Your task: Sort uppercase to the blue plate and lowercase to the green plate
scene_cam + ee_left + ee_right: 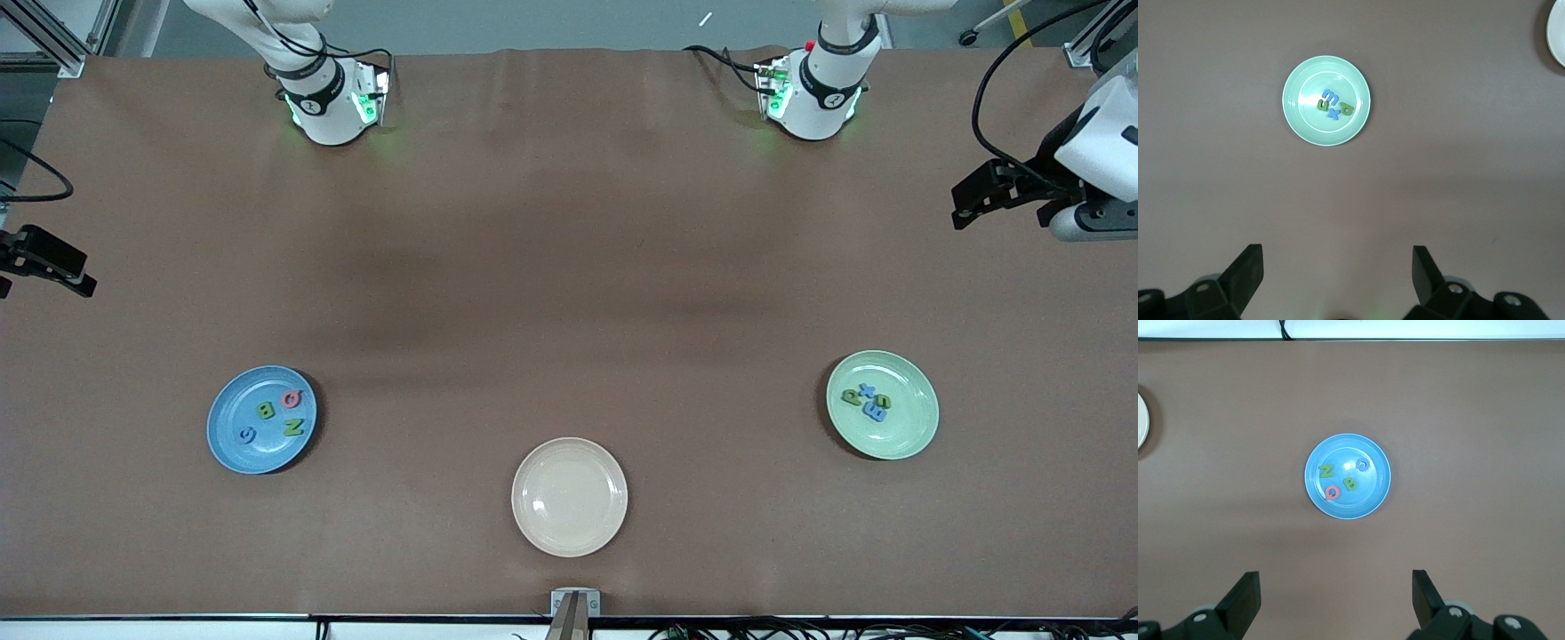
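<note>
The blue plate [233, 404] lies toward the right arm's end and holds four uppercase letters: a green B [265, 410], a red Q [292, 399], a green N [293, 427] and a blue C-like ring [246, 434]. The green plate [909, 428] lies toward the left arm's end. On it the lowercase letters are bunched together: a green a [1347, 109], a blue x [1333, 114], a blue m [1330, 98] and a green n [1321, 105]. My left gripper [1338, 267] hangs open and empty high over the table. My right gripper [1336, 590] does the same, with the blue plate [1366, 499] below it.
An empty cream plate [569, 533] lies between the two coloured plates, nearer the front camera. Both arm bases [333, 107] stand along the table's edge farthest from the front camera. Brown tabletop spreads between the bases and the plates.
</note>
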Controlling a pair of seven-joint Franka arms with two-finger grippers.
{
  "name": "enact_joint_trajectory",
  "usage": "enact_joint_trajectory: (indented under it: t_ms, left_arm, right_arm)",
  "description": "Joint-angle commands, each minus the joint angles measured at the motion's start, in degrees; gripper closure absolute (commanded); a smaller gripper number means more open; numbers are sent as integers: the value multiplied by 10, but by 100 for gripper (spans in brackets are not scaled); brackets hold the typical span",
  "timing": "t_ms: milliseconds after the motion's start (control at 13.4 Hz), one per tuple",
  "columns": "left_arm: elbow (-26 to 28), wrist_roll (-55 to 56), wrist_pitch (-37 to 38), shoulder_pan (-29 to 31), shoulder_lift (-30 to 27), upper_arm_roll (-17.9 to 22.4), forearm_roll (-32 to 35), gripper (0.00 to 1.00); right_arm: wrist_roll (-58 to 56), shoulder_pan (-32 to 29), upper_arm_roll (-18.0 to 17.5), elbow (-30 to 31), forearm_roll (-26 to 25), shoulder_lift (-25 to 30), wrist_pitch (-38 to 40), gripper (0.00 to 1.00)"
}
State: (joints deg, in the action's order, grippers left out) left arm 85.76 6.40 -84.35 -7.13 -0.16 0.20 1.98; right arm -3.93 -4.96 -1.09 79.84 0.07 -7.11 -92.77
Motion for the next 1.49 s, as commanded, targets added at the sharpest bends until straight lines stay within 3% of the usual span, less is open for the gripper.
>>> enact_joint_trajectory:
  t_ms: [0, 521, 1414]
  left_arm:
    - [23, -12, 2, -10, -30, 10, -10, 1]
    - [28, -45, 2, -3, -49, 31, -13, 0]
    - [33, -31, 5, -4, -46, 24, -15, 0]
  right_arm:
    - [9, -5, -5, 3, -5, 8, 3, 0]
    - [5, -6, -4, -6, -9, 7, 3, 0]
    - [6, -6, -4, -6, -5, 6, 4, 0]
